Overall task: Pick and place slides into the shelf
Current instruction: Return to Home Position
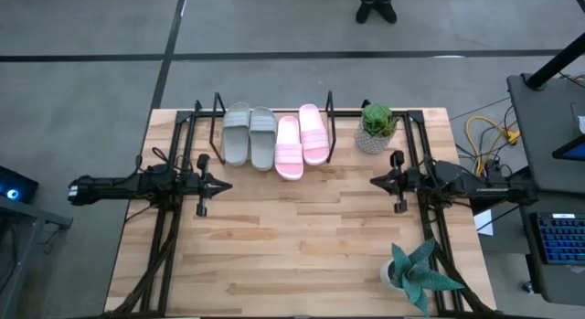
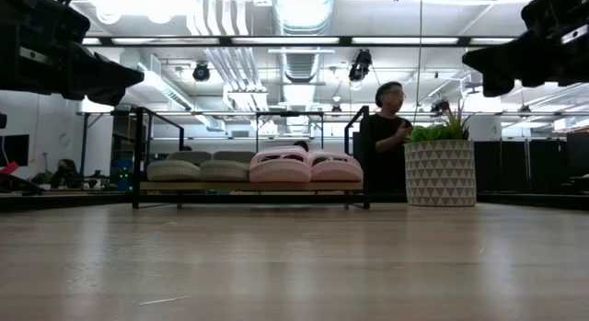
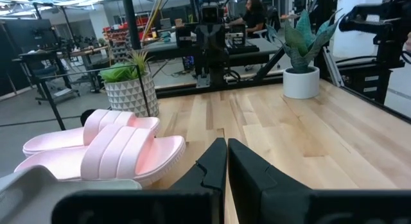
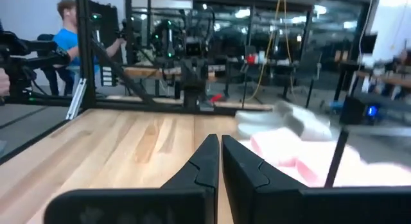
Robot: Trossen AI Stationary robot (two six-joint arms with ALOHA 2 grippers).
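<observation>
Two claws hang above the bench (image 1: 292, 255), each with its fingers pressed together and holding nothing. The left claw (image 1: 222, 185) and the right claw (image 1: 375, 181) point at each other, well apart. Past the gap between them, toward the bench's far edge, stands the shelf (image 1: 217, 107). In it, side by side, lie two grey slides (image 1: 238, 134) nearer the left claw and two pink slides (image 1: 313, 133) nearer the right claw. A potted plant (image 1: 376, 127) stands near the right claw, just beside the shelf's end.
</observation>
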